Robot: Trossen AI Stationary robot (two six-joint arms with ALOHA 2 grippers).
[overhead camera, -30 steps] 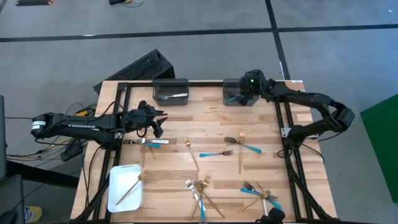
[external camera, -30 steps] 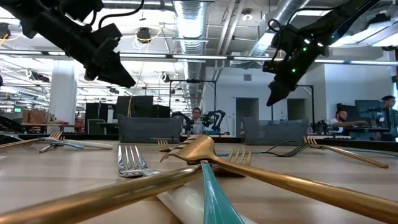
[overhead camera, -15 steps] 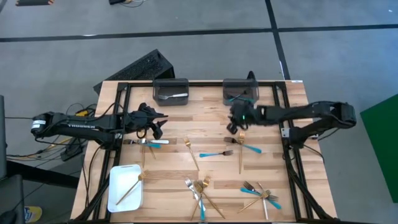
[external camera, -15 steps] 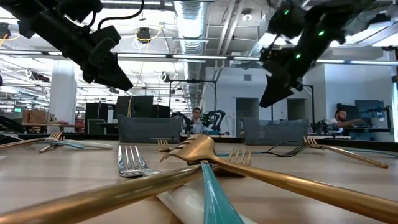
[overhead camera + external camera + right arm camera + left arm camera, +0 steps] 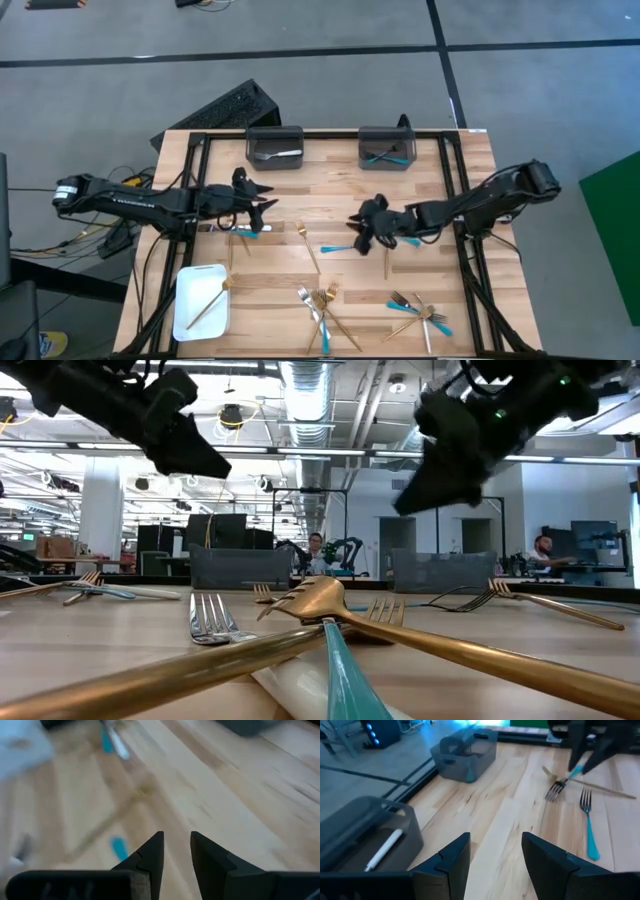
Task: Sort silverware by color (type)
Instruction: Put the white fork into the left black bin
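no writing readable; left gripper (image 5: 492, 865) and right gripper (image 5: 176, 851) fingers parted, empty, above scattered silverware (image 5: 325, 300).

The high view looks straight down from well above the wooden table (image 5: 330, 200). The low view sits at tabletop level, very close to a gold fork (image 5: 320, 600), facing the room behind. Each wrist view looks forward, close over the boards. High and left wrist views share the dark grey bins (image 5: 274, 146) (image 5: 465, 752).
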